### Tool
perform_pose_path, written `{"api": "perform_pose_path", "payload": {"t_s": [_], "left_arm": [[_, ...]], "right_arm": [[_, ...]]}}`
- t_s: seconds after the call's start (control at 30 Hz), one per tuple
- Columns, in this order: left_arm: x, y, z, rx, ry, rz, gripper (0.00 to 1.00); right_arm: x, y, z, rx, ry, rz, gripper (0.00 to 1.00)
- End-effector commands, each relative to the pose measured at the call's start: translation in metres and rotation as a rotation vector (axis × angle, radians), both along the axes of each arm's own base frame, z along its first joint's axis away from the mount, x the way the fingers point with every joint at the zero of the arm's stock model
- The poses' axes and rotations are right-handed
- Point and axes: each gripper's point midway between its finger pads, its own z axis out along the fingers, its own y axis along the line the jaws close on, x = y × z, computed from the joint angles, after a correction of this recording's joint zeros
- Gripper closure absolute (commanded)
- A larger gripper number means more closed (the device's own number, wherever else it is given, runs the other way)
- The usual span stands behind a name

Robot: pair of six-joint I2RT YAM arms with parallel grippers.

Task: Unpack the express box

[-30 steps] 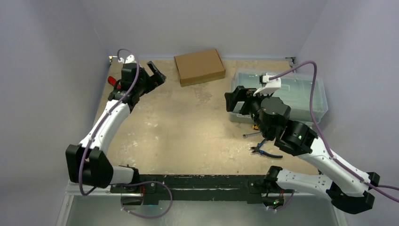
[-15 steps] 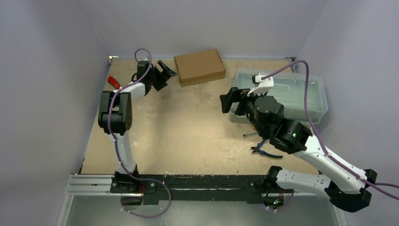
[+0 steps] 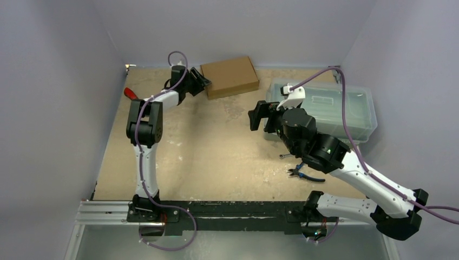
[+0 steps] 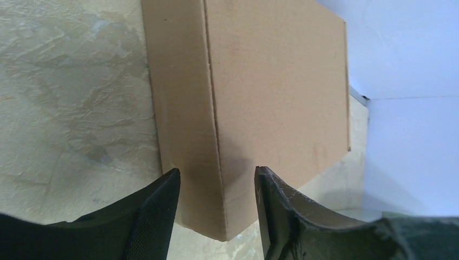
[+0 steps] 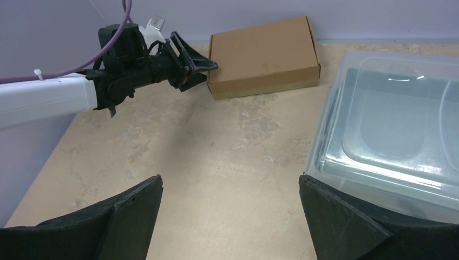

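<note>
The table (image 3: 216, 151) is showing a pale beige top, mottled and scuffed like worn stone, and is sitting between plain lilac walls. On its far right a clear plastic bin (image 3: 354, 111) with rounded corners and a moulded lid is resting, long side across the table.

Just left of the bin, close to the back wall, the express box (image 3: 229, 77) is lying flat with its lid down. It is a slim rectangle of matte brown cardboard with crisp edges. Its long axis is running left to right across the table, with the right end turned a little toward the back wall. In the left wrist view a fold seam is running along the top edge above one narrow side wall.

The left gripper (image 4: 215, 170) is reaching the box's near left corner, its black textured fingers (image 4: 157, 216) standing partway apart astride that corner, one over the side wall and one over the top face. Whether they are pressing on the cardboard I cannot tell.

The right gripper (image 5: 230, 184) is hanging over bare table beside the bin, its fingers spread wide and holding nothing.

Blue-handled pliers (image 3: 304, 173) are lying near the right arm, and a red handle (image 3: 129, 93) is lying at the table's left edge.
</note>
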Motion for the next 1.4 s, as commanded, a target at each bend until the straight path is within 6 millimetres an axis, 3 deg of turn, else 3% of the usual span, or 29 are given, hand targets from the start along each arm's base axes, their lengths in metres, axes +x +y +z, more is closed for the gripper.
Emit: {"api": "perform_pose_path", "payload": {"t_s": [0.0, 0.23, 0.47, 0.63, 0.8, 1.07, 1.17, 1.37], "left_arm": [[0.015, 0.014, 0.027, 0.11, -0.079, 0.076, 0.49], [0.02, 0.033, 0.034, 0.24, -0.071, 0.154, 0.61], [0.028, 0.033, 0.024, 0.352, -0.031, 0.15, 0.75], [0.032, 0.03, 0.032, 0.454, -0.052, 0.157, 0.74], [0.039, 0.035, 0.024, 0.534, -0.024, 0.173, 0.73], [0.047, 0.038, 0.017, 0.553, -0.016, 0.17, 0.54], [0.049, 0.037, 0.016, 0.527, -0.014, 0.165, 0.56], [0.052, 0.034, 0.011, 0.414, -0.012, 0.156, 0.72]], "right_arm": [[-0.003, 0.002, 0.021, 0.056, -0.033, 0.018, 0.01], [-0.003, 0.004, 0.021, 0.051, -0.031, 0.026, 0.01], [-0.002, 0.006, 0.02, 0.039, -0.027, 0.033, 0.01], [-0.002, 0.004, 0.018, 0.022, -0.024, 0.026, 0.01], [-0.002, 0.002, 0.016, 0.014, -0.023, 0.019, 0.01], [-0.002, -0.001, 0.013, 0.005, -0.02, 0.012, 0.01], [-0.002, -0.001, 0.011, 0.001, -0.017, 0.011, 0.01], [-0.002, 0.0, 0.007, -0.007, -0.012, 0.013, 0.01]]}}
